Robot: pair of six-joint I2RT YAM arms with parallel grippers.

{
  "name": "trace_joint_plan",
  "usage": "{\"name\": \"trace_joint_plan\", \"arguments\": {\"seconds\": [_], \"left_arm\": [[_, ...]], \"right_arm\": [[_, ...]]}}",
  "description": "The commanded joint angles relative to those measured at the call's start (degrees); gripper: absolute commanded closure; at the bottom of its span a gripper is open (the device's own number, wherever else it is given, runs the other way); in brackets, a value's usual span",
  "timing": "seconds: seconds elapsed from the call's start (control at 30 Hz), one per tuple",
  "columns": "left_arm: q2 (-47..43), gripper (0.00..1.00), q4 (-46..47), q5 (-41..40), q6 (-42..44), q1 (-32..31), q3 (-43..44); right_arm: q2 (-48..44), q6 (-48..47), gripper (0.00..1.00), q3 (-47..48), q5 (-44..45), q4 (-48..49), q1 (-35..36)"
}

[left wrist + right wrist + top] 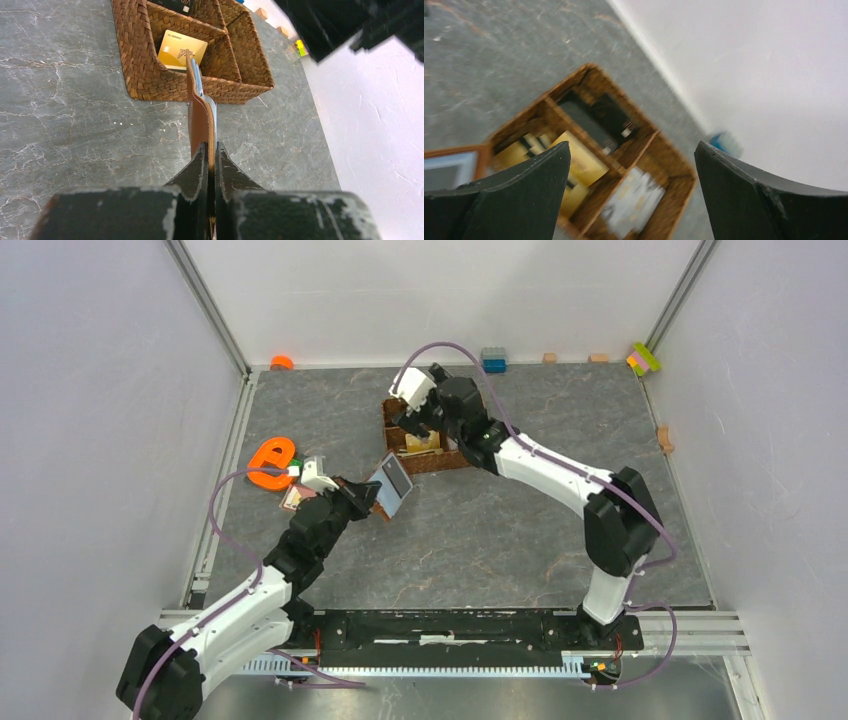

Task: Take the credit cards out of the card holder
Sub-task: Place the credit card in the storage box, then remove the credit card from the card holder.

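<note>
My left gripper (366,497) is shut on the edge of the brown card holder (392,483) and holds it upright above the table, its pale grey-blue inside facing the basket. In the left wrist view the card holder (201,120) stands edge-on between my fingers (199,167). A gold-tan credit card (181,49) lies in a compartment of the woven basket (145,75). My right gripper (420,428) hovers open and empty over the basket (674,185). Below it lie the gold card (583,162), a pale card (636,200) and a dark card (586,122).
The woven basket (452,461) stands at the table's back centre. An orange ring-shaped object (270,462) lies at the left, by a small pinkish item (294,498). A blue block (493,358) and small coloured blocks (643,358) line the back wall.
</note>
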Motion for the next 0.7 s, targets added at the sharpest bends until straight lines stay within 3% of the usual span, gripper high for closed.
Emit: {"name": "trace_joint_plan", "arguments": {"seconds": [0.0,0.1,0.2,0.37,0.5,0.67], "left_arm": [[-0.45,0.98,3.35,0.29,2.11,0.25,3.25],[1.04,0.98,5.61,3.39,3.57,0.26,3.34],[4.77,0.98,9.49,8.31,4.79,0.22,3.94],[10.54,0.98,14.24,17.84,5.77,0.26,5.98],[12.15,0.98,17.74,22.80,5.21,0.21,6.18],[13.56,0.98,21.23,27.13,4.84,0.26,6.18]], "right_arm": [[-9.09,21.56,0.02,-10.41,9.45,-4.31,1.84],[-16.84,33.70,0.02,-19.12,2.28,-3.04,1.85],[-25.60,38.42,0.02,-29.51,-6.78,2.51,1.90],[-45.18,41.06,0.02,-52.12,-6.76,17.23,1.79],[-51.78,43.91,0.02,-56.46,-4.22,13.98,1.77],[-52.24,43.57,0.02,-58.15,-4.57,13.65,1.17]]}}
